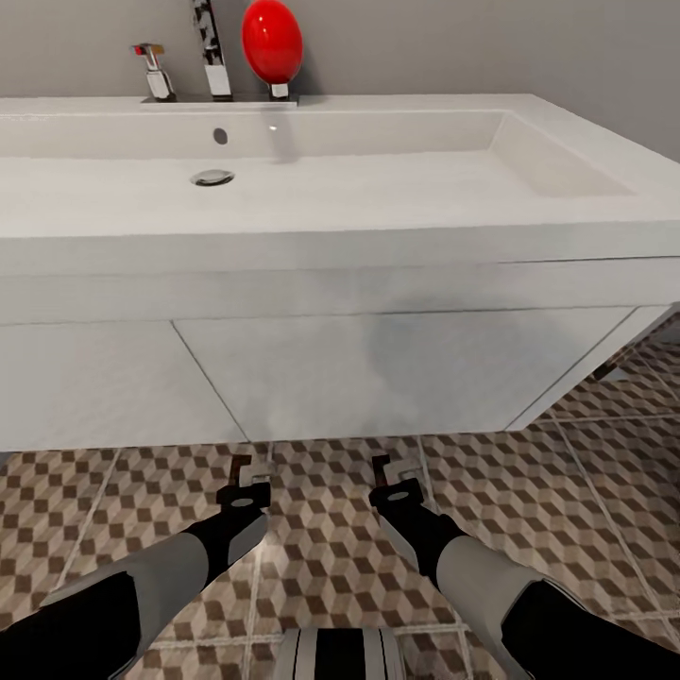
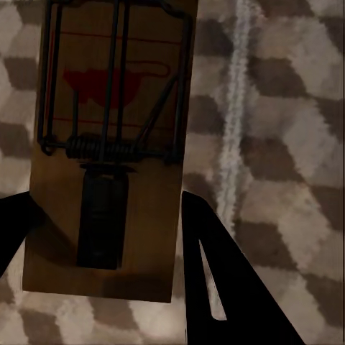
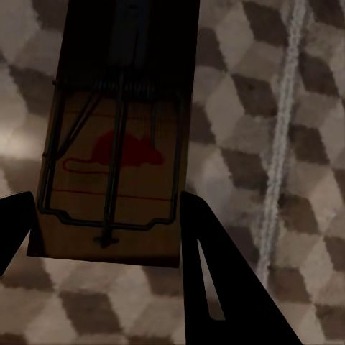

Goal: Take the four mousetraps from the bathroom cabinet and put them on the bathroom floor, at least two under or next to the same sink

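we are at the placing step, each tool, left (image 1: pixel 247 469) and right (image 1: pixel 385 469), holding a mousetrap (image 2: pixel 108 144) (image 3: pixel 118 144) low over the bathroom floor (image 1: pixel 529 491) before the sink (image 1: pixel 283 236), so next we lower and release.

Matt wooden mousetraps (image 2: pixel 108 144) with wire springs; glossy white sink (image 1: pixel 378 198); chrome tap (image 1: pixel 215 57).

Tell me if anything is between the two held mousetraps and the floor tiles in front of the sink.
Nothing visible. The left gripper and right gripper each hold a mousetrap between their fingers, above bare bathroom floor just in front of the sink vanity.
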Tool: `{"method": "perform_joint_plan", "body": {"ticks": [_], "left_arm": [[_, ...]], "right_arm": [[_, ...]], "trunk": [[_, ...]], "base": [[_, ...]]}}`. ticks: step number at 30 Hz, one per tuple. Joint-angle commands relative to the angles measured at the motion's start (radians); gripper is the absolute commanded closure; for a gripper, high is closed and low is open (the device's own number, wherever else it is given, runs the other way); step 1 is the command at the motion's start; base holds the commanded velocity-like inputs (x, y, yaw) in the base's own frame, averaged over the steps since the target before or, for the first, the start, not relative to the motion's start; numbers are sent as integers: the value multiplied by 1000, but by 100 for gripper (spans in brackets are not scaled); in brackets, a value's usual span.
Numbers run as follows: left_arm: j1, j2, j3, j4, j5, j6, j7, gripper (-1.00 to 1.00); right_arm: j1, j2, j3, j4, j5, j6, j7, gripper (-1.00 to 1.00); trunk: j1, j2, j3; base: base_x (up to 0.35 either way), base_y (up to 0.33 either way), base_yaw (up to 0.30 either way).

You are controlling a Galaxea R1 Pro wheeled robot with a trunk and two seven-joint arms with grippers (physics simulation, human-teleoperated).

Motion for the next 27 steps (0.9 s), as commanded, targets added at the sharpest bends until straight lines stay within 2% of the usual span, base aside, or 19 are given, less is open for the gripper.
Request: {"method": "perform_joint_plan", "body": {"ticks": [1,11,18,27], "left_arm": [[-1,0,-8,-1,7,-3,5,100],[-1,0,-10,-2,7,-7,4,100],[-1,1,-10,-2,7,-10,6,100],[-1,1,-10,-2,7,-11,6,100]], "right_arm": [[-1,0,7,-1,-7,5,-5,100],[-1,0,8,-1,-6,6,-5,100],[-1,0,9,-1,-2,5,-5,100],[-1,0,9,-1,-2,4,-5,100]], "trunk": [[0,0,-2],[0,0,-18],[0,0,-30],[0,0,-44]], "base": [[0,0,-61],[3,0,-61],[131,0,-61],[13,0,-47]]}}
